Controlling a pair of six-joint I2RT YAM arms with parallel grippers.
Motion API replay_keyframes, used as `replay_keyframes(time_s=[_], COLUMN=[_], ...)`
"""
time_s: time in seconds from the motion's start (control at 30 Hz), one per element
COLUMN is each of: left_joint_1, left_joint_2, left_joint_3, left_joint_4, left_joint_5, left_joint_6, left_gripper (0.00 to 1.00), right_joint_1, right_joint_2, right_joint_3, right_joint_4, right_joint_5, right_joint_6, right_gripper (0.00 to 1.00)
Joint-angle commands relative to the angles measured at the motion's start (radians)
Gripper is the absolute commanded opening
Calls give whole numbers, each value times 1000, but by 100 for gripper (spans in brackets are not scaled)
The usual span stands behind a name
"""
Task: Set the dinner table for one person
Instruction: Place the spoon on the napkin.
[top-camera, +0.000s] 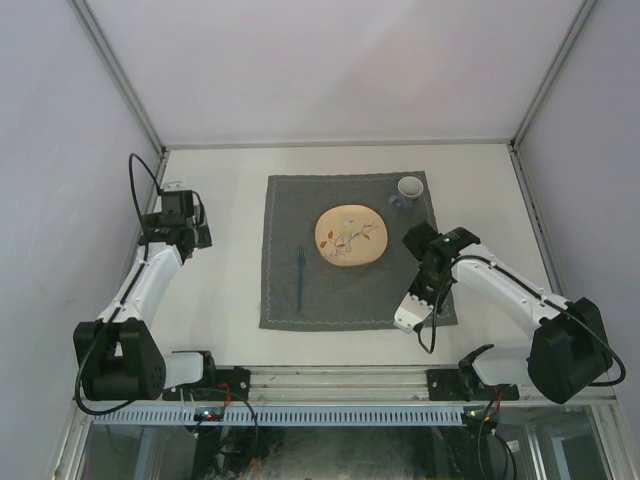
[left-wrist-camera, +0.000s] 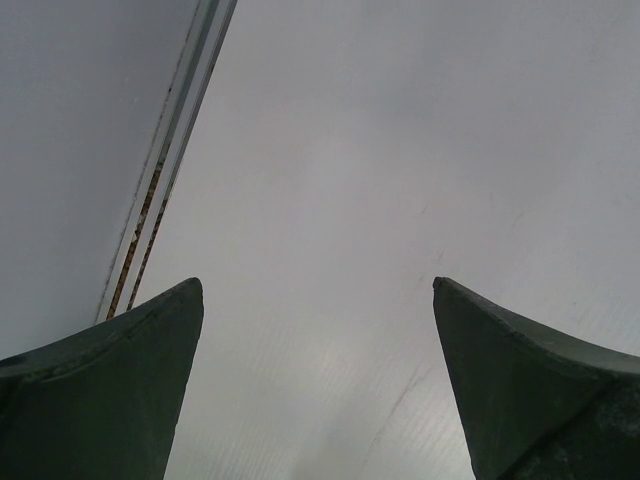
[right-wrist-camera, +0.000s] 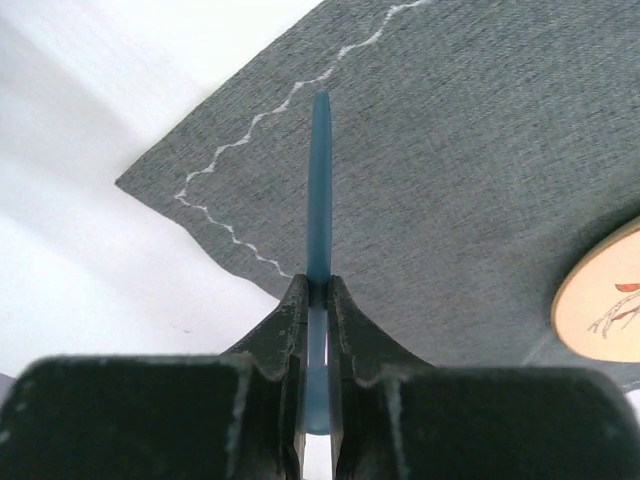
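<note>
Our right gripper (right-wrist-camera: 318, 290) pinches a thin blue utensil (right-wrist-camera: 321, 180), its long axis running straight out past the fingertips, tip above the grey cloth (right-wrist-camera: 450, 150); our left gripper (left-wrist-camera: 318, 287) stands wide.

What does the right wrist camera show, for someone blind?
The right jaws are shut on a thin blue utensil above a dark grey stitched cloth. A tan plate edges in at right, white table at left.

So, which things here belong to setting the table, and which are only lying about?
Belong: off-white rectangular dinner table; square dark grey stitched cloth; round beige plate; slim blue fork; small pale cup; thin blue utensil handle in right gripper.
Only around: black cables; pale walls.
</note>
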Motion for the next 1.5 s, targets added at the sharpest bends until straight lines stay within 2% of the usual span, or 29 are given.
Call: replay_keyframes(time_s=[0.0, 0.3, 0.43, 0.5, 0.57, 0.67, 0.77, 0.9, 1.13, 1.17, 1.23, 1.33, 1.4, 1.47], left_joint_1=[13, 24, 25, 25, 25, 25, 25, 26, 26, 27, 27, 27, 27, 28], left_joint_2=[-5, -14, -14, -20, -27, -30, -27, -20, -13, -15, -19, -25, -22, -19], left_joint_3=[12, 15, 27, 24, 19, 24, 34, 40, 36, 36, 37, 34, 36, 41], left_joint_4=[14, 18, 8, 10, 10, 6, 6, 8, 1, 0, -2, 1, -1, -5], left_joint_5=[-28, -25, -22, -19, -10, -3, 2, 19, 12, 8, 6, 12, 8, 7], left_joint_6=[17, 15, 15, 14, 14, 17, 16, 6, 2, 1, -2, -5, -2, -2], left_gripper=[100, 100, 100, 100, 100, 100, 100, 100, 100, 100, 100, 100, 100, 99], right_joint_1=[-34, 24, 26, 60, 110, 157, 156, 106, -82, -97, -98, -117, -86, -9], right_joint_2=[-7, 165, 239, 287, 357, 445, 444, 427, 286, 257, 200, 76, 9, -29], right_joint_3=[6, 88, 94, 144, 267, 458, 566, 588, 485, 462, 406, 301, 228, 189], right_joint_4=[-71, -40, 40, 75, 98, 107, 67, 23, 78, 110, 241, 409, 479, 490], right_joint_5=[23, 80, 91, 19, -81, -76, -107, -180, -484, -473, -358, -235, -175, -102], right_joint_6=[-551, -565, -555, -356, 54, 617, 966, 1287, 1543, 1612, 1744, 1862, 1843, 1729], right_gripper=[0, 0, 0, 0, 0, 0, 0, 0, 0, 0, 0, 0, 0, 0])
